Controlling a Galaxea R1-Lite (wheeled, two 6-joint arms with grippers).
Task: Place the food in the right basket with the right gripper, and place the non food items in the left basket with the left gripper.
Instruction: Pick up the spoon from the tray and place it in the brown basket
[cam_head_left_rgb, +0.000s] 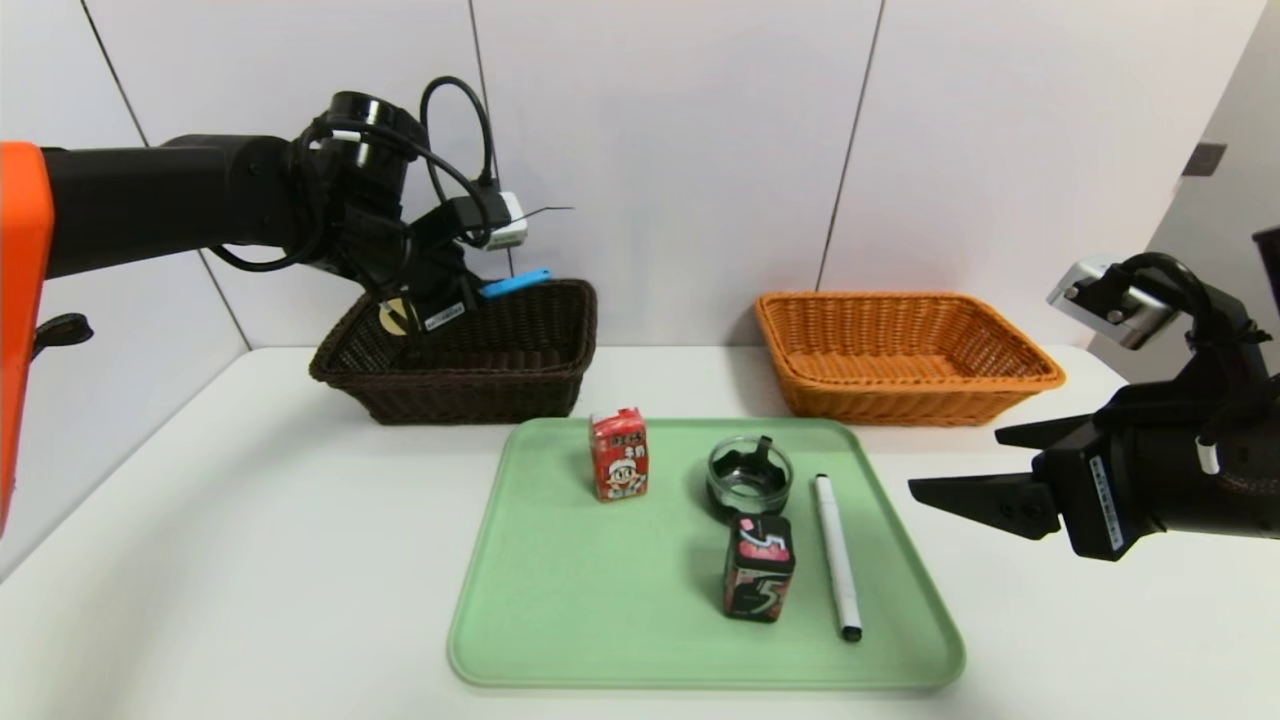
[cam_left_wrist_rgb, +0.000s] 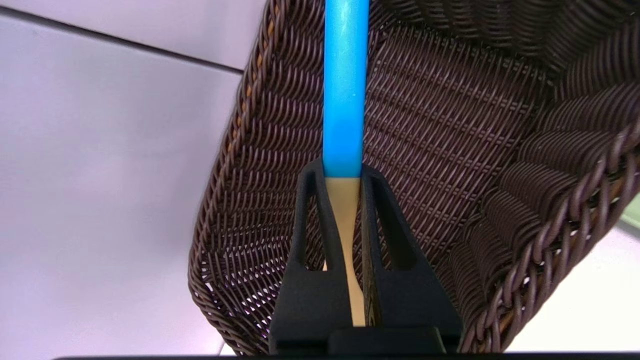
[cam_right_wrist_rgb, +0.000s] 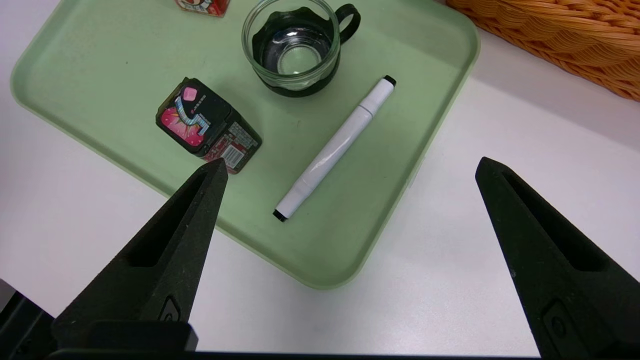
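Observation:
My left gripper (cam_head_left_rgb: 450, 300) hangs over the dark brown basket (cam_head_left_rgb: 500, 375), shut on a slim utensil (cam_left_wrist_rgb: 345, 100) with a blue end and a beige end; the blue end (cam_head_left_rgb: 515, 283) sticks out above the basket's back rim (cam_left_wrist_rgb: 235, 150). On the green tray (cam_head_left_rgb: 580, 600) stand a red drink carton (cam_head_left_rgb: 619, 455), a glass cup in a black holder (cam_head_left_rgb: 749, 476) and a dark gum box (cam_head_left_rgb: 758, 567). A white marker (cam_head_left_rgb: 836, 556) lies beside them. My right gripper (cam_head_left_rgb: 955, 462) hovers open to the right of the tray, empty, near the marker (cam_right_wrist_rgb: 332, 150) and gum box (cam_right_wrist_rgb: 205, 125).
The orange basket (cam_head_left_rgb: 900, 385) stands at the back right behind the tray, its corner (cam_right_wrist_rgb: 560, 35) also in the right wrist view. The white table (cam_head_left_rgb: 250, 560) stretches left of and in front of the tray. A wall rises right behind both baskets.

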